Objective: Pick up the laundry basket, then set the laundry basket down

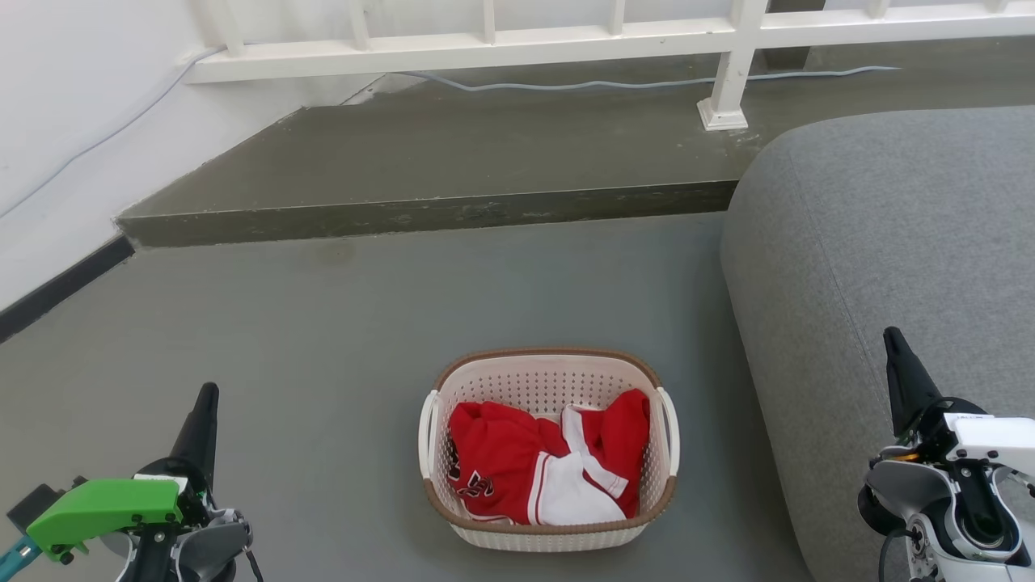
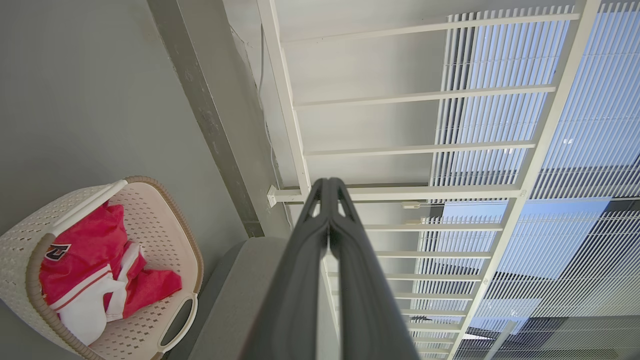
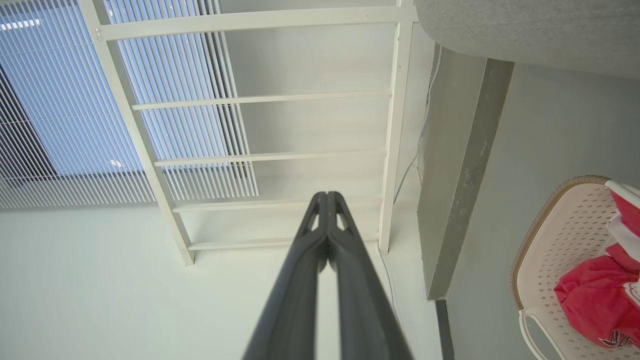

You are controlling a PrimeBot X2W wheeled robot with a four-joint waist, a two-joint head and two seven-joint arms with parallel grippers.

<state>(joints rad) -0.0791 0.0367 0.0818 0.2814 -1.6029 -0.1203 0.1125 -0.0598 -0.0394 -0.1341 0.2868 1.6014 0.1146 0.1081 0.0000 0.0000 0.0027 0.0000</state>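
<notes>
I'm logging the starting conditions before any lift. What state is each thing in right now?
laundry basket: upright on the floor, loaded, both handles free.
red and white garment: crumpled inside the basket.
left gripper: shut, empty, apart from the basket on its left.
right gripper: shut, empty, apart from the basket, over the grey sofa.

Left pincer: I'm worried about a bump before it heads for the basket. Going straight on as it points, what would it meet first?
Most likely the white railing: the shut left pincer lines up with a post of it, near the foot. Depth is hard to judge.
</notes>
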